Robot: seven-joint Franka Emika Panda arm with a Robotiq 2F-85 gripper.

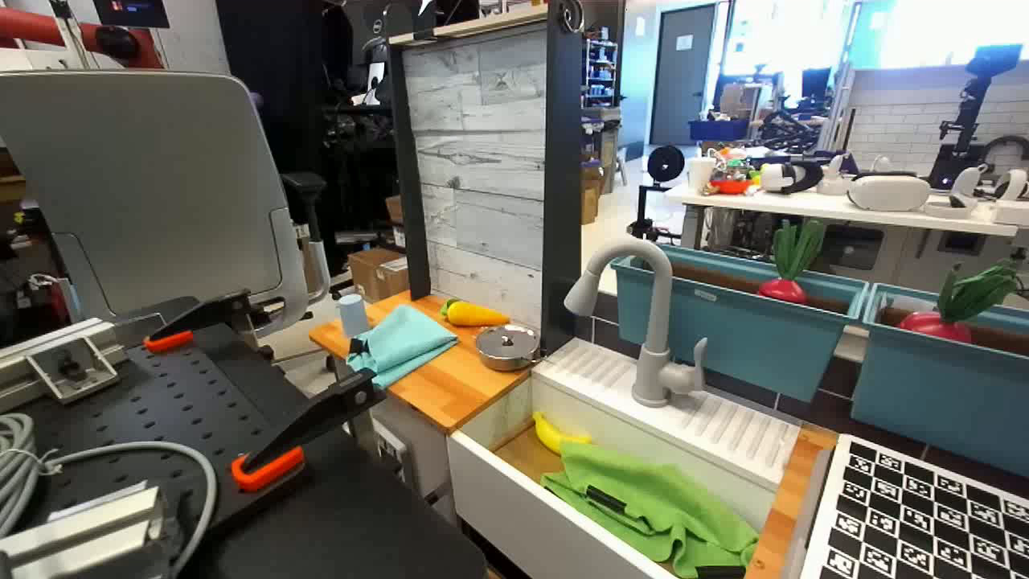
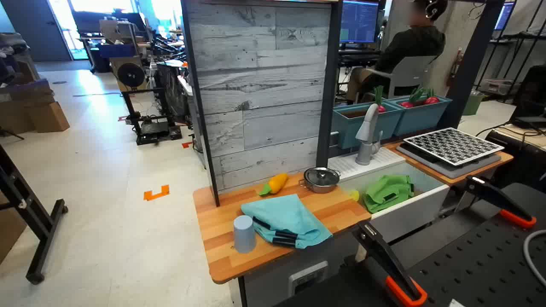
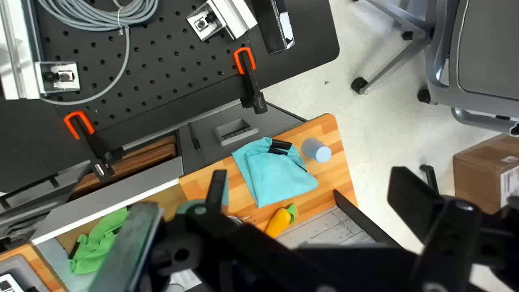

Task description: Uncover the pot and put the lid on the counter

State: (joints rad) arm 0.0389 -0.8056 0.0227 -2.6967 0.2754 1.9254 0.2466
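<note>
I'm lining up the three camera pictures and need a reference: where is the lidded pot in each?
In an exterior view: the lidded pot is just below centre, on the wooden counter.
In an exterior view: the lidded pot is right of centre and slightly low.
In the wrist view: mostly hidden behind the gripper; a metallic sliver, likely the lidded pot, shows below centre.
Shared landmark: the turquoise cloth.

Windows (image 1: 924, 28) glaring, both exterior views; jaws blurred, wrist view.

Both ext. views look obliquely down, mid-range, diff. angles, sharing bench (image 2: 346, 208) & sink (image 1: 502, 494). Wrist cam faces steeply down, pincer (image 3: 309, 174) v. close, same bench & sink beyond.
</note>
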